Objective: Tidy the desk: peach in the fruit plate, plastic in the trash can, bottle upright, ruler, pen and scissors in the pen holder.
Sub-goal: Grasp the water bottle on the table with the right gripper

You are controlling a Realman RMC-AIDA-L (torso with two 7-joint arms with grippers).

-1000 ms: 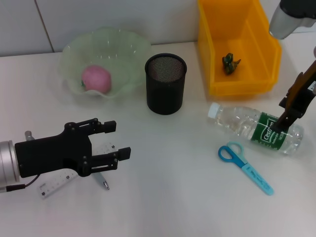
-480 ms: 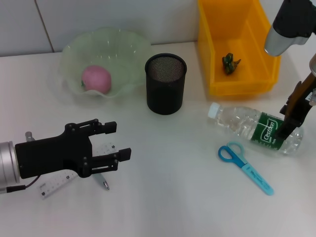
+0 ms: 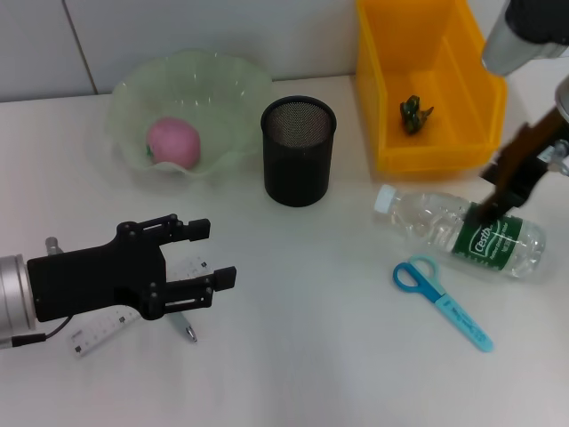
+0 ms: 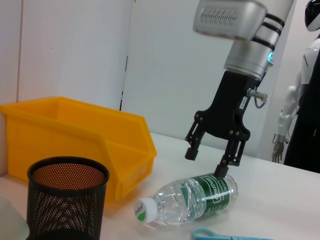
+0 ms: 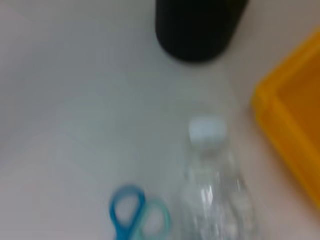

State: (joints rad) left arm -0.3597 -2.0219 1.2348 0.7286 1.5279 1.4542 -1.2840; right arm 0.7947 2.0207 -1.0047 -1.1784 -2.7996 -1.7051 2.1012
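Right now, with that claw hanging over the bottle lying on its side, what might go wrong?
The bottle is round and lies flat, so it may roll when the open right gripper closes; one finger hangs just above its label. If it rolls, it could knock the blue scissors lying just beside it. The left gripper hangs over the ruler and pen, hiding parts of them.

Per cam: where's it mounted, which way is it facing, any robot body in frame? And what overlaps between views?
Head view: high, looking down at the desk; left gripper open near the ruler, right gripper over the bottle.
Left wrist view: low, facing across the desk; shows the right gripper open, one finger just above the bottle.
Right wrist view: above, looking down; no robot parts.
Shared by all: bottle, pen holder, yellow bin, scissors.
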